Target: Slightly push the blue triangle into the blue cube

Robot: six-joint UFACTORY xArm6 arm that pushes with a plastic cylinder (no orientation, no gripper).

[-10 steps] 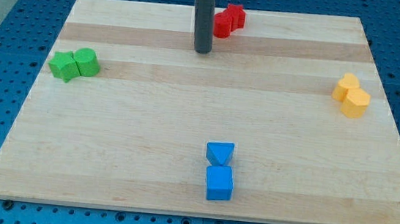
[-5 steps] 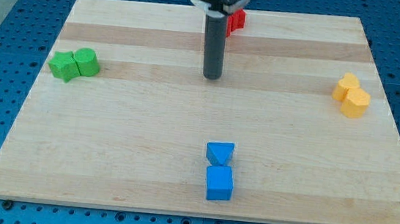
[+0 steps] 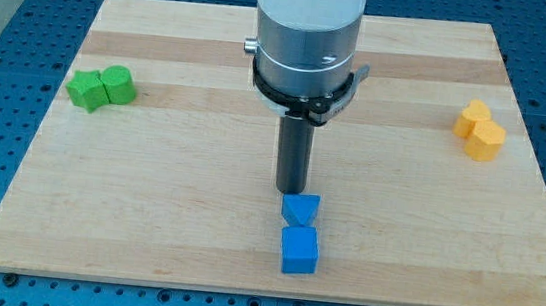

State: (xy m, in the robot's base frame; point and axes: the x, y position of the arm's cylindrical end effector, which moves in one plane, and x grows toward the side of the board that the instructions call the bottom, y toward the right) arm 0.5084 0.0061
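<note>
The blue triangle (image 3: 300, 210) sits near the surface's (image 3: 146, 221) near edge, just beyond the blue cube (image 3: 299, 250), nearly touching it. My tip (image 3: 289, 191) has crossed from the far side and now stands at the triangle's far edge, ready to nudge; it has no end effector to open or close.

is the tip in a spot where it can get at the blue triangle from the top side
Probably yes. My tip sits just above the blue triangle in the view, apparently at its top edge, with nothing between them. The blue cube lies directly below the triangle, so a short push toward the view's bottom looks blocked by the cube.
</note>
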